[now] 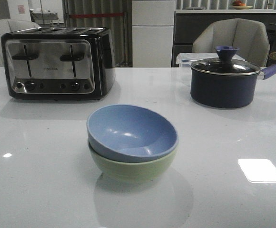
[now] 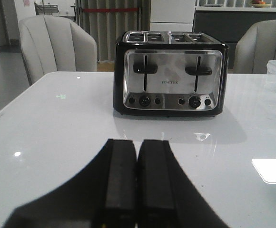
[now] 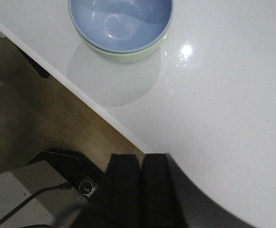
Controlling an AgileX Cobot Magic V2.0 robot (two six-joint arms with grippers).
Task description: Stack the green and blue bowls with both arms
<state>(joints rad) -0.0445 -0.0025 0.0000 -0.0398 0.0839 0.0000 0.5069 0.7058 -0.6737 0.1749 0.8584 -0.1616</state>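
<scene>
The dusty blue bowl (image 1: pixel 131 132) sits nested inside the pale green bowl (image 1: pixel 133 170) at the middle of the white table, slightly tilted. The stack also shows in the right wrist view, the blue bowl (image 3: pixel 120 23) above the green bowl's rim (image 3: pixel 123 57). No arm shows in the front view. My left gripper (image 2: pixel 137 142) is shut and empty, low over the table, facing the toaster. My right gripper (image 3: pixel 140 157) is shut and empty, over the table's near edge, apart from the bowls.
A black and steel toaster (image 1: pixel 57 61) stands at the back left. A dark navy saucepan (image 1: pixel 226 80) with a lid stands at the back right, a clear container (image 1: pixel 188 58) behind it. Chairs stand beyond the table. The table's front edge (image 3: pixel 81 95) borders the wooden floor.
</scene>
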